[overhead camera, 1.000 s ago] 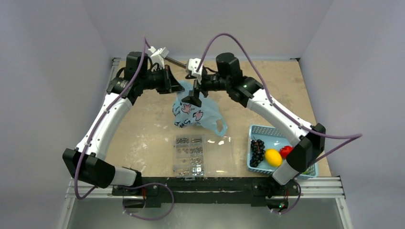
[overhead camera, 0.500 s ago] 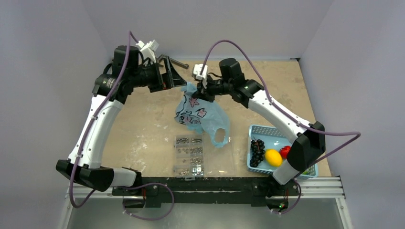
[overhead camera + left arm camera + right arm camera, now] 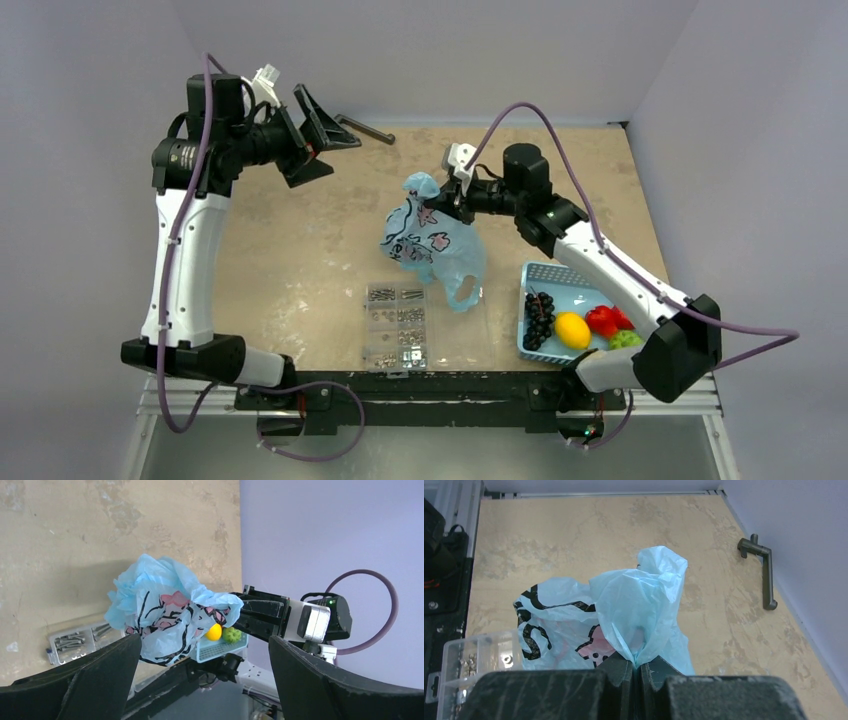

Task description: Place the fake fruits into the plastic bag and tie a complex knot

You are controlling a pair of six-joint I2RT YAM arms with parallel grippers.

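The plastic bag (image 3: 430, 245) is light blue with a pink and black print. It hangs crumpled over the middle of the table, one loop handle (image 3: 462, 285) dangling. My right gripper (image 3: 452, 200) is shut on a bunched fold at the bag's top (image 3: 639, 600), pinched between its fingers (image 3: 638, 667). My left gripper (image 3: 325, 140) is raised at the far left, open and empty, well apart from the bag (image 3: 160, 615). The fake fruits lie in the blue basket (image 3: 560, 275): grapes (image 3: 538, 318), lemon (image 3: 572, 330), a red one (image 3: 603, 320) and a green one (image 3: 625, 340). No knot is in view.
A clear compartment box of screws (image 3: 400, 325) lies near the front edge, just below the bag. A dark metal handle (image 3: 365, 128) rests by the back wall. The basket stands at the front right beside the right arm's base.
My left gripper opened, let go of the bag and swung back to the left. My right gripper shut on the bag's top and drew it right and nearer.
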